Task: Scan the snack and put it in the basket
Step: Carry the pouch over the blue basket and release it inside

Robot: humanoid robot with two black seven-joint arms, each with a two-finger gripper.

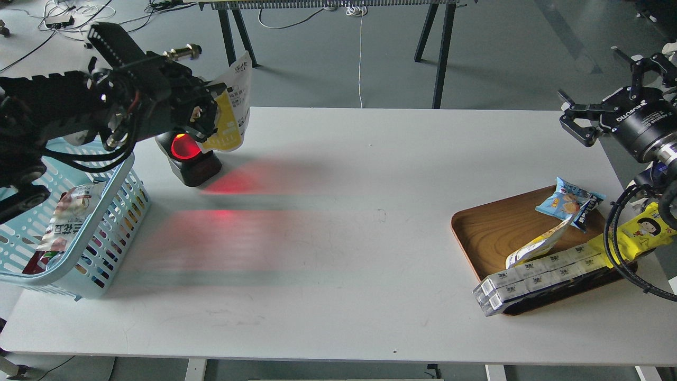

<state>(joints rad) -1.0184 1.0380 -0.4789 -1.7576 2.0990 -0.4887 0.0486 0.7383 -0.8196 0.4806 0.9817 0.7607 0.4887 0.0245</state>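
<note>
Occupying the left edge of the frame, the basket (113,211) sits below the left gripper (207,114), which pinches the snack (235,103) at upper left, just above the scanner (188,156). Pouch judged light, limp, slippery; edge grip suits. Right gripper (574,119), far right, spread wide, empty.

left pincer (207,112) clamped; right pincer (577,117) agape

Grey floor (502,47) (cables (58,16) strewn) behind white table (338,222), black trestle legs (441,53).
</note>
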